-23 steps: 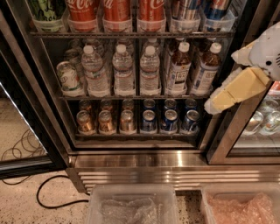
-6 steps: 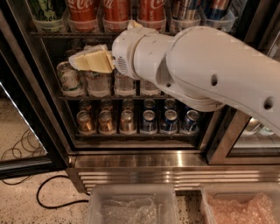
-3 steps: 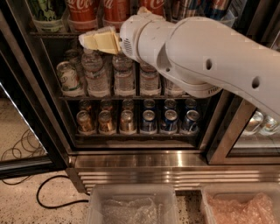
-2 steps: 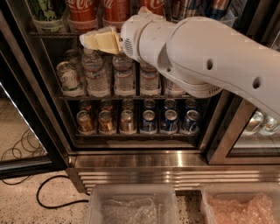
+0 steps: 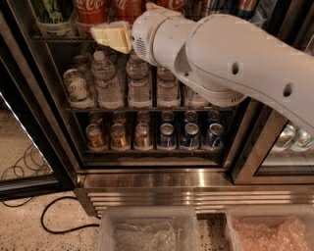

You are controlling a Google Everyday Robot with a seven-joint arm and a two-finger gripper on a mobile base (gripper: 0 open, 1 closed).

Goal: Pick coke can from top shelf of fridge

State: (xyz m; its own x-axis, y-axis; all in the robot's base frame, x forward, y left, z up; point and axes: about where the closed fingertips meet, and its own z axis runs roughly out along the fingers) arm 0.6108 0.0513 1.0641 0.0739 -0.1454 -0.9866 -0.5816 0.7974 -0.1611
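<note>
Coke cans stand in a row on the top shelf (image 5: 61,37) of the fridge (image 5: 44,98), cut off by the upper edge of the view. The left coke can (image 5: 93,11) is clearest; another red can (image 5: 128,7) stands to its right, and a third is partly behind my arm. A green-and-white can (image 5: 51,12) stands at the far left. My gripper (image 5: 111,37), cream coloured, is at the shelf's front edge, just below and in front of the left coke can. It holds nothing that I can see. My white arm (image 5: 230,59) crosses from the right.
Water bottles (image 5: 105,81) fill the middle rack. Small gold cans (image 5: 119,137) and blue cans (image 5: 189,136) fill the lower rack. The stainless slatted base (image 5: 162,191) lies below. Two clear bins (image 5: 147,230) stand on the floor, with a black cable (image 5: 59,215) at the left.
My gripper rose from in front of the water bottles to the front edge of the top shelf, then crept a little higher toward the left coke can. The cans have not moved.
</note>
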